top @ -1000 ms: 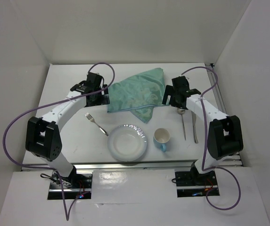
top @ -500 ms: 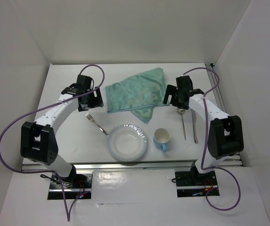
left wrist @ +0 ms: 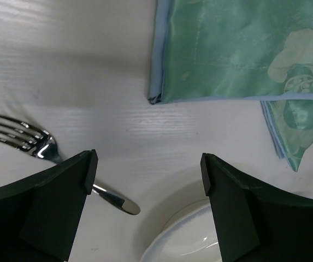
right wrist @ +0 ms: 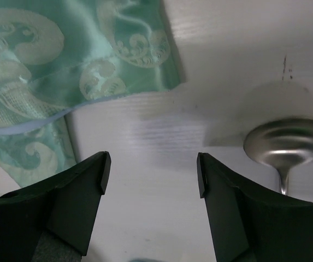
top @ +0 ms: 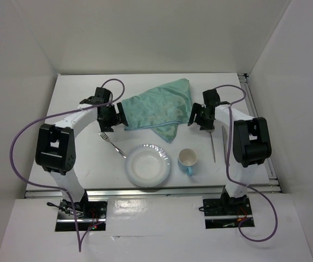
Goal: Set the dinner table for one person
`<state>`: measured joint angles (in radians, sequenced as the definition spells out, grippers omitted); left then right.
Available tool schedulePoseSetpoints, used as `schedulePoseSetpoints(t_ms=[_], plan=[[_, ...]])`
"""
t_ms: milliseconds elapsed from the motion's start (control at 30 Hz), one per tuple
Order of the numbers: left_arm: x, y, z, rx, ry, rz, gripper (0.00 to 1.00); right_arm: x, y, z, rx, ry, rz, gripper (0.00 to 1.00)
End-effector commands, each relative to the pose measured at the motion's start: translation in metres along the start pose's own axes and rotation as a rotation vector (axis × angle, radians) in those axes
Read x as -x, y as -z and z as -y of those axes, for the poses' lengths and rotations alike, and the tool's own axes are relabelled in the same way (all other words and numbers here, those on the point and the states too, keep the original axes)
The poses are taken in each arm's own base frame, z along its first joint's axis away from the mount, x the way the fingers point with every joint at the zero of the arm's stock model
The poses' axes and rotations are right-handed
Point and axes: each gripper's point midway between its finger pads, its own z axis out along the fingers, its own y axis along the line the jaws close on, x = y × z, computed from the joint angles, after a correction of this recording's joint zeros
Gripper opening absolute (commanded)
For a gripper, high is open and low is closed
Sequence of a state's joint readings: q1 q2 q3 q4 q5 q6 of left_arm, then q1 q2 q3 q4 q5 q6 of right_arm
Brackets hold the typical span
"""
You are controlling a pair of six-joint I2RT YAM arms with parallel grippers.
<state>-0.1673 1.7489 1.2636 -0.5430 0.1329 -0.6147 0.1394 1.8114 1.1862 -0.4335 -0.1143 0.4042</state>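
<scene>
The dinner table (top: 74, 158) is a white tabletop. On it lie a rumpled green-teal cloth (top: 156, 106), a fork (top: 111, 143), a white plate (top: 148, 165), a blue mug (top: 188, 161) and a spoon (top: 212, 143). My left gripper (top: 110, 115) hovers open just off the cloth's left corner. In the left wrist view that gripper (left wrist: 148, 174) has bare table between its fingers, with the fork (left wrist: 25, 139) on the left and the cloth (left wrist: 238, 49) ahead. My right gripper (top: 199, 117) stands open beside the cloth's right edge. In the right wrist view it (right wrist: 151, 172) is empty, between the cloth (right wrist: 63, 54) and the spoon bowl (right wrist: 287, 142).
White walls enclose the table on three sides. A metal rail (top: 145, 192) runs along the near edge by the arm bases. The plate rim (left wrist: 189, 240) shows low in the left wrist view. Purple cables loop over both arms.
The left gripper swung out left, then came back beside the cloth's left corner. The right gripper shifted slightly toward the cloth, its elbow folded in, and its jaws narrowed a little.
</scene>
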Motion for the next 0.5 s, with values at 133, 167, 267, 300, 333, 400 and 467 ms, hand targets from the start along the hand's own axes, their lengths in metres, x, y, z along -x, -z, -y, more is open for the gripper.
schedulePoseSetpoints(t_ms=[133,167,267,300,333,400,467], plan=[[0.017,-0.022,0.028,-0.039,-0.005,-0.03,0.95,0.054,-0.015,-0.017,0.034,-0.008,0.082,0.76],[0.016,-0.03,0.027,-0.031,-0.002,-0.043,0.95,0.057,-0.018,-0.018,0.034,-0.008,0.082,0.76],[0.017,-0.039,0.032,-0.018,-0.026,-0.054,0.95,0.06,-0.027,-0.013,0.0,-0.012,0.066,0.76],[0.019,-0.047,0.032,-0.01,-0.023,-0.067,0.95,0.058,-0.033,-0.009,-0.017,-0.014,0.054,0.76],[0.021,-0.05,0.031,0.0,-0.023,-0.064,0.95,0.063,-0.031,-0.01,-0.021,-0.013,0.069,0.76],[0.022,-0.061,0.031,0.029,-0.029,-0.076,0.94,0.06,-0.04,-0.006,-0.037,-0.016,0.055,0.76],[0.017,-0.067,0.029,0.052,-0.034,-0.101,0.94,0.06,-0.044,-0.002,-0.056,-0.017,0.048,0.76]])
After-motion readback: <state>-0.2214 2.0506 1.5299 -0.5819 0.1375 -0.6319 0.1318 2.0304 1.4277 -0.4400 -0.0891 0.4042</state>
